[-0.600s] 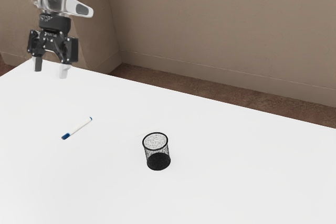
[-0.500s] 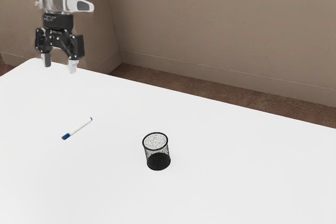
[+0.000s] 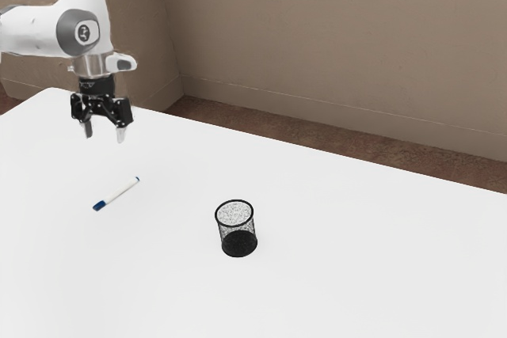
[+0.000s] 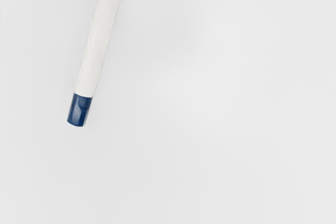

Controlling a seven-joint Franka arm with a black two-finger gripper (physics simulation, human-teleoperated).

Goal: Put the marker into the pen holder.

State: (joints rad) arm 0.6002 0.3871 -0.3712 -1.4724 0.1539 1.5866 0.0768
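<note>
A plain brown wall and a strip of reddish-brown floor lie beyond the white table, whose far edge slopes down toward the exterior view's right from the corner at the upper left. Near that corner the gripper hangs above the surface, pointing down from the arm. Its two fingers stand well apart, with nothing between them: a fitting state for a hand that has its pick-up ahead of it.

Below the gripper, the marker lies flat on the table, on the same side as that corner and in from the far edge. It is set aslant, its blue cap end farther from the far edge than the other end. Lying like this, it probably wants the fingers lowered over its white barrel and turned to close across it, or it could roll or slip away.

Farther from the corner, toward the exterior view's right, the black mesh pen holder stands upright, mouth up, well apart from the marker. That open top suits a drop from above, though the marker would first need lifting and tipping on end.
</note>
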